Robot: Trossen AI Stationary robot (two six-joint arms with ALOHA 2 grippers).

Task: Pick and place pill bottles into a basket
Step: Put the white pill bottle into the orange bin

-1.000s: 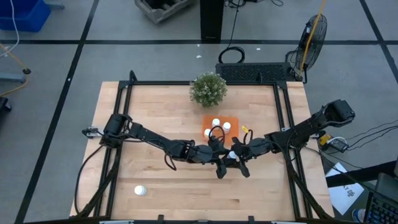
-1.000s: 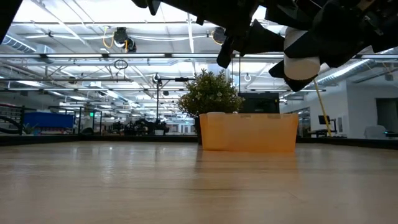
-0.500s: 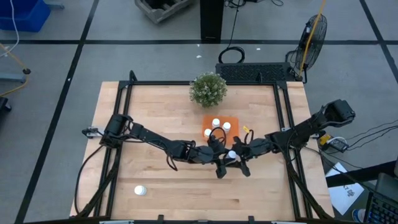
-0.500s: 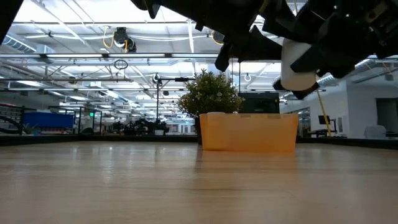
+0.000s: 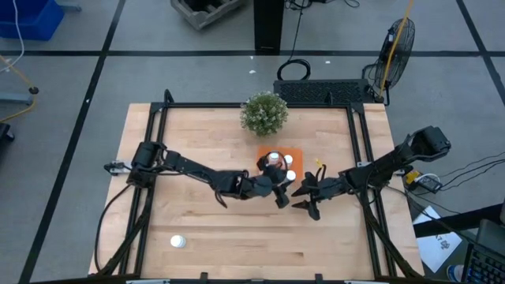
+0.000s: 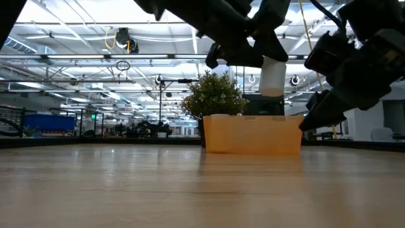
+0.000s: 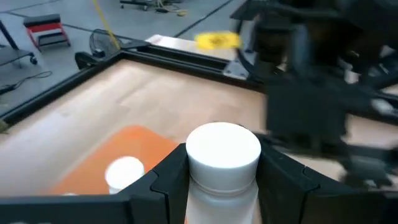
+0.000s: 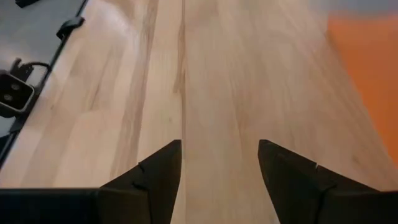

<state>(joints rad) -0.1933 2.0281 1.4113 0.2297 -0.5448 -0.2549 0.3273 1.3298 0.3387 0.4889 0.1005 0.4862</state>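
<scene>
My left gripper [image 5: 287,179] is shut on a white pill bottle [image 6: 273,76] above the near right part of the orange basket [image 5: 297,152]. The held bottle is at the lower middle of the left wrist view [image 7: 224,149]. Three more bottles [image 5: 274,158] stand in the basket; the left wrist view shows one of them [image 7: 124,172]. Another bottle [image 5: 178,241] lies on the table at the near left. My right gripper [image 5: 301,197] is open and empty, just near and right of the basket; its wrist view [image 8: 217,168] shows bare wood between the fingers. My left gripper pinches the bottle between its two fingers, on the bottle's body just below the cap [image 7: 221,186]. The fingers come slanting down from the table's left. The bottle hangs upright below the fingers, lifted clear above the basket [image 6: 253,134].
A bushy green potted plant [image 5: 264,113] stands just beyond the basket at the far edge. Dark frame rails [image 5: 357,142] run along the table's left and right sides. Open wood lies at the near middle [image 5: 237,237].
The bottle was tilted between both grippers near the basket's near edge. My right gripper has let go of it and drawn back toward the table's right. My left gripper has carried it toward the far edge, over the basket, where it now hangs upright.
</scene>
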